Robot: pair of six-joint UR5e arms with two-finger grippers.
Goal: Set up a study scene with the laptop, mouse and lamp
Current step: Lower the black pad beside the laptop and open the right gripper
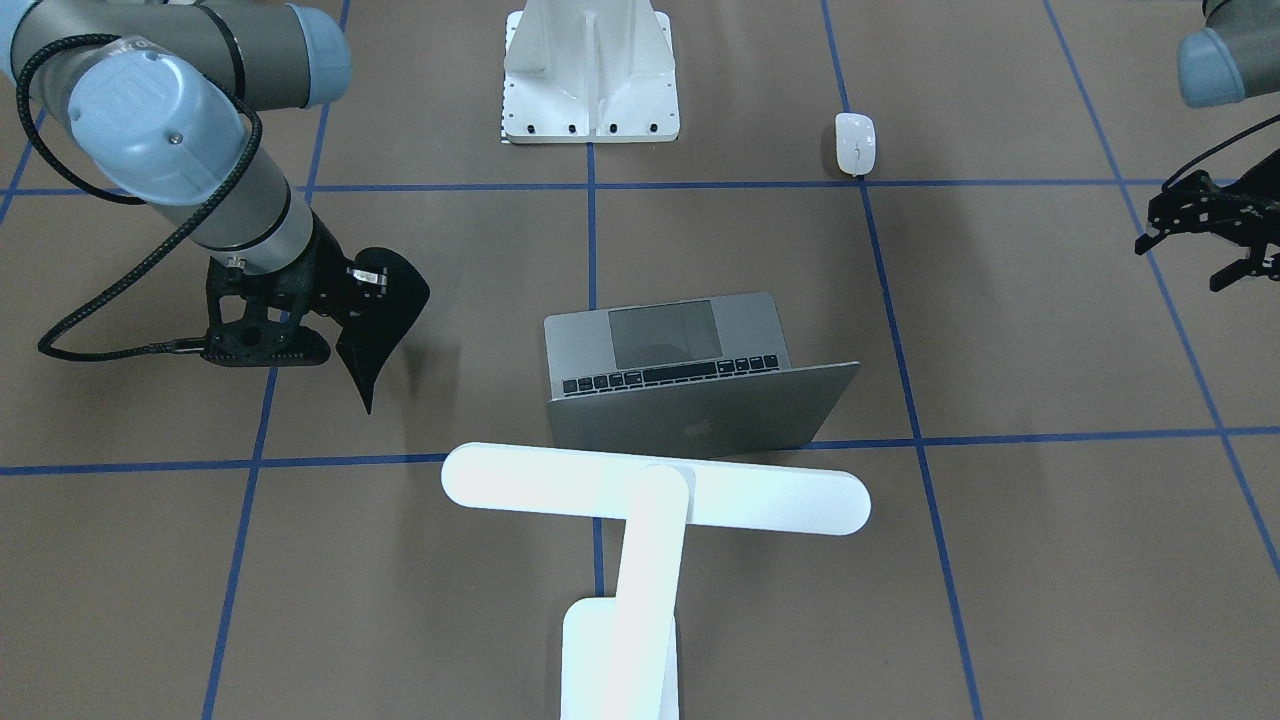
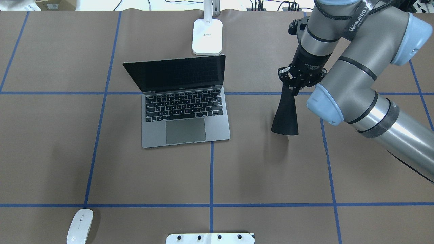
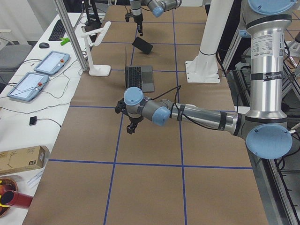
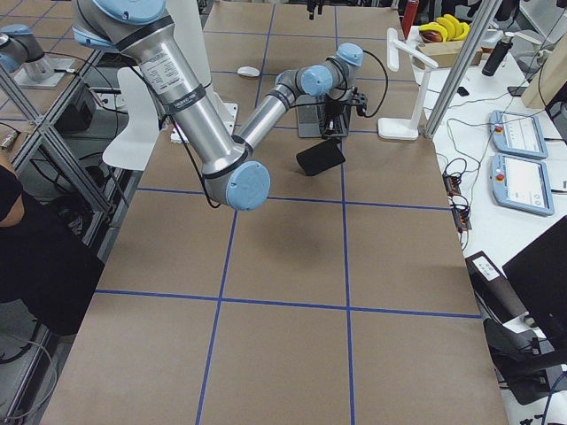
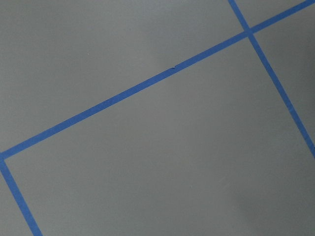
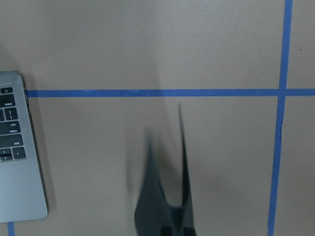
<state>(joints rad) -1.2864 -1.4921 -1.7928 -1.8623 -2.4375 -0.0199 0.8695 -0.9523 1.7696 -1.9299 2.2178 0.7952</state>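
The laptop (image 2: 184, 112) stands open at mid-table, its screen toward the lamp; it also shows in the front view (image 1: 690, 340). The white T-shaped lamp (image 1: 655, 490) stands behind it, its base (image 2: 207, 37) at the table's far edge. The white mouse (image 2: 79, 225) lies at the near left, also visible in the front view (image 1: 854, 142). My right gripper (image 2: 294, 88) is shut on a thin black mat (image 2: 285, 115), which hangs above the table to the right of the laptop. My left gripper (image 1: 1190, 262) hovers empty and open, far left of the mouse.
A white ribbed pedestal (image 1: 590, 70) with bolt holes stands at the near edge in the middle. Blue tape lines (image 2: 211, 205) grid the brown table. The left wrist view shows only bare table and tape.
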